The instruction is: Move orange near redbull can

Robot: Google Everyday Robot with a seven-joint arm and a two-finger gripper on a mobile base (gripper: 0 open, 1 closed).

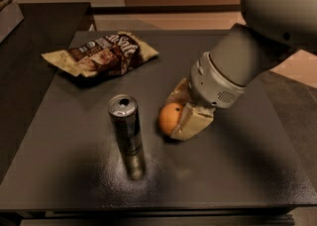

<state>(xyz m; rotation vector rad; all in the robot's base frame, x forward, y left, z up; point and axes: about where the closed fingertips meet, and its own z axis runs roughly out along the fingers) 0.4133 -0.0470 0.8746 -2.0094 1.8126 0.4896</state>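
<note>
The orange point(169, 118) is a small round fruit held between the cream-coloured fingers point(190, 122) of my gripper point(179, 116), low over the dark table point(74, 170). The gripper is starting to open around it, and the grey arm reaches in from the upper right. The redbull can point(125, 125) stands upright just left of the orange, a short gap apart, with its shiny top and dark drinking hole showing.
A brown-and-cream snack bag point(101, 54) lies flat at the back left of the table. A second dark surface point(29, 27) adjoins on the far left. The table's front edge runs along the bottom.
</note>
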